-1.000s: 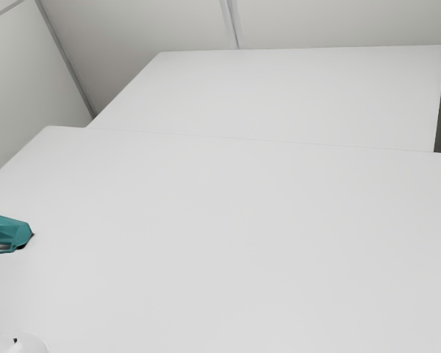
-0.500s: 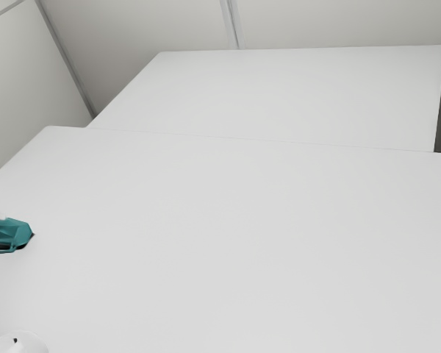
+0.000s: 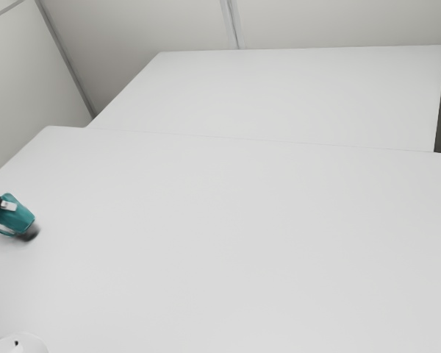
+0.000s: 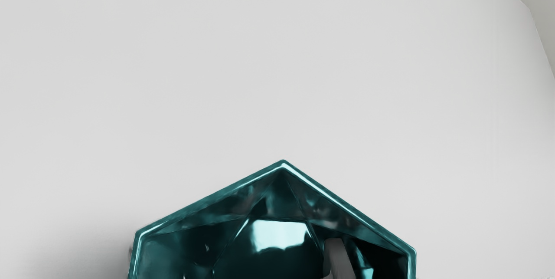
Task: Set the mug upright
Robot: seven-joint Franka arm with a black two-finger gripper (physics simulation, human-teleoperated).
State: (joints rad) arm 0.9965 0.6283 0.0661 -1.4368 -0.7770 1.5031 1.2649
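At the exterior view's left edge my black gripper (image 3: 7,206) is at the upper end of the teal faceted mug (image 3: 18,219), shut on its wall. The mug is tilted, its handle on the lower left side and a dark shadow by its lower right end. In the wrist view the angular opening of the mug (image 4: 277,209) faces the camera. One grey finger of my gripper (image 4: 340,259) reaches inside it; the other finger is hidden.
The white table (image 3: 228,243) extends to the exterior view's right, with a second white surface (image 3: 279,95) behind it. A white rounded object (image 3: 26,344) stands at the lower left corner. Pale walls (image 3: 132,29) rise beyond.
The mug has tipped from lying flat to a steeper tilt, its upper end raised. My gripper has come further into the exterior view from the left edge.
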